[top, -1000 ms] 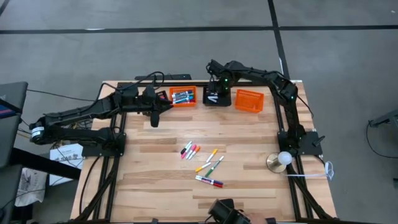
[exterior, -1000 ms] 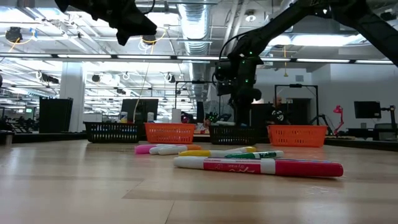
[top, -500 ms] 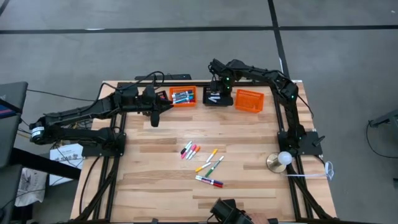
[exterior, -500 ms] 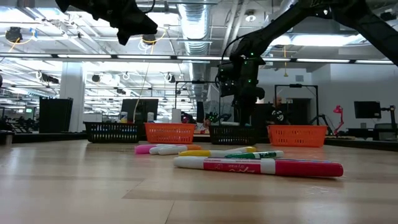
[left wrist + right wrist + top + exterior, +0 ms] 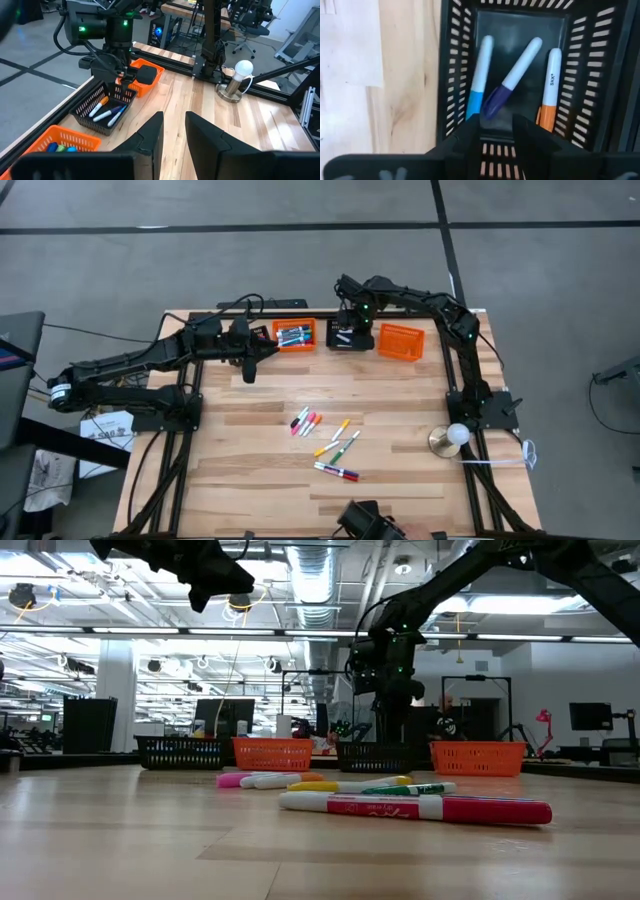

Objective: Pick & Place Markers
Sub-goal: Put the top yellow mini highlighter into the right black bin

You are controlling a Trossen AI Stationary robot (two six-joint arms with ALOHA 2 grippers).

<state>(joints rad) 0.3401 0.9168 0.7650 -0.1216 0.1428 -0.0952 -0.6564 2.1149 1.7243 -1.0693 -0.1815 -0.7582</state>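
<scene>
Right pincer (image 5: 496, 131), fingers parted and empty, hangs over the slotted black mesh basket (image 5: 451, 70) holding three smooth cylindrical markers (image 5: 516, 75).

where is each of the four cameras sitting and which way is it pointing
High view: overhead, straight down on the table; both arms show whole.
Low view: table height, looking level past loose markers to the baskets; arms enter from above.
Left wrist view: on the left arm, facing across the table; left gripper fingers at bottom, the right arm beyond.
Right wrist view: on the right arm, looking down into the black basket; right gripper fingers at bottom.
Shared: both wrist views show the black basket's three markers.
</scene>
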